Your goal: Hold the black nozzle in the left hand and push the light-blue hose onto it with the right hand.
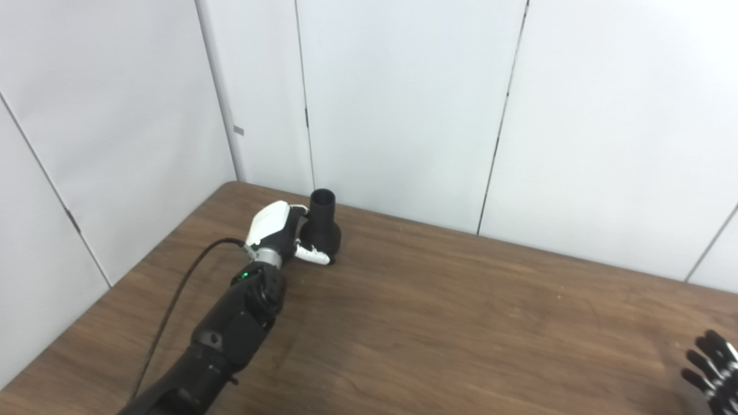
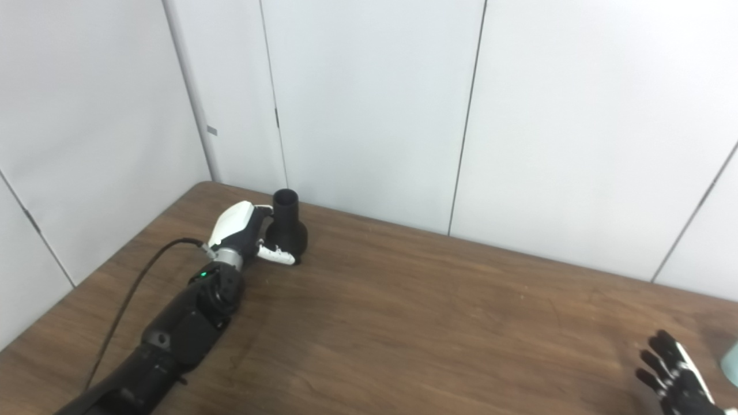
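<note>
Walls: pale panels closing the far and left sides of the scene, so the work sits in a corner.
Tabletop: brown wood grain, carrying everything; its middle lies between the two hands.
Left arm: reaches from the near left edge toward the far left corner, a black cable trailing beside it.
Black nozzle: stands upright at the far left, wide base on the tabletop, narrow open neck up, likely so the mouth stays free to take the hose.
Left hand: against the nozzle's left side, thumb lying across the front of its base, fingers at the neck; it appears closed around the nozzle, though how firm the hold is cannot be told.
Right hand: at the near right edge, well apart from the nozzle, fingers spread and holding nothing, seemingly ready to collect the hose.
Light-blue hose: only a pale blue sliver at the right edge, just beside the right hand; the rest is out of view.
</note>
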`<action>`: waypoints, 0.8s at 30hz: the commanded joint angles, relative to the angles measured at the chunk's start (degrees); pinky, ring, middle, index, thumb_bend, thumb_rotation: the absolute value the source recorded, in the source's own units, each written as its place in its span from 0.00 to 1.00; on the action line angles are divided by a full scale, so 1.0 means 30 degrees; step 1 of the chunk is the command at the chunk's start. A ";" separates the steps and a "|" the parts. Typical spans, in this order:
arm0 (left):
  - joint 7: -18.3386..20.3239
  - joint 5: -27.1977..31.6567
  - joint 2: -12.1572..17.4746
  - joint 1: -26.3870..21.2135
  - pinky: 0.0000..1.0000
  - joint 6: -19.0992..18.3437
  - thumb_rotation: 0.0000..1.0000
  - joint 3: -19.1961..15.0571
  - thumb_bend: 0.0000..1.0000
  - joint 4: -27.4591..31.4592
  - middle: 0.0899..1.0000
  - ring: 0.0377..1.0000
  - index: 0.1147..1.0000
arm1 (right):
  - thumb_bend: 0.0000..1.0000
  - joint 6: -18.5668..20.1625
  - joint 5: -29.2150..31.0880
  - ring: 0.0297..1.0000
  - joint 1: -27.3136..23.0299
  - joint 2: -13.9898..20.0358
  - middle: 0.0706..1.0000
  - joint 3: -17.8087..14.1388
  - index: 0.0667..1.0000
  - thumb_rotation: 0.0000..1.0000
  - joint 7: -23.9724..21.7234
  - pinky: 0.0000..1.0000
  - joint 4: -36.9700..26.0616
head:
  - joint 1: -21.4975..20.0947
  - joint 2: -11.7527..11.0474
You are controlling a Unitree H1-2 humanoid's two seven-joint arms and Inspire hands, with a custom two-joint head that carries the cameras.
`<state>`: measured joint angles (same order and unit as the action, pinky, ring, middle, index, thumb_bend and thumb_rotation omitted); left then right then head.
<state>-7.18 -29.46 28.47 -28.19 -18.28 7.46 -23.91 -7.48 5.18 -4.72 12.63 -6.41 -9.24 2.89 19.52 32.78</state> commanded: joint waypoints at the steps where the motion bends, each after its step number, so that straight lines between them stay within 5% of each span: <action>1: 0.0648 -0.0258 0.0243 0.0344 1.00 -0.0109 0.06 0.0260 0.52 0.1152 0.84 0.95 0.42 | 0.64 -0.0140 -0.0073 0.91 0.0123 -0.0243 0.93 0.0125 0.93 0.99 0.0280 0.85 -0.0298 | -0.0184 0.0085; 12: 0.2355 0.2654 -0.1050 0.1460 1.00 -0.0797 0.05 -0.1945 0.52 0.5313 0.85 0.99 0.42 | 0.62 0.0321 -0.1121 0.91 0.0308 -0.0665 0.93 0.0499 0.93 1.00 0.0812 0.85 -0.0882 | -0.0745 0.0307; 24: 0.3963 0.3011 -0.1662 0.2387 1.00 -0.2203 0.05 -0.1664 0.52 0.9556 0.84 0.98 0.42 | 0.61 0.2116 -0.1783 0.93 0.0491 -0.1132 0.93 0.0851 0.93 1.00 0.1364 0.88 -0.2285 | -0.1935 0.0773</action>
<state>4.92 -19.86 23.13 -19.73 -25.40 2.51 2.11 -1.47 0.26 -2.62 9.25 -3.93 -5.74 -2.07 13.71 35.07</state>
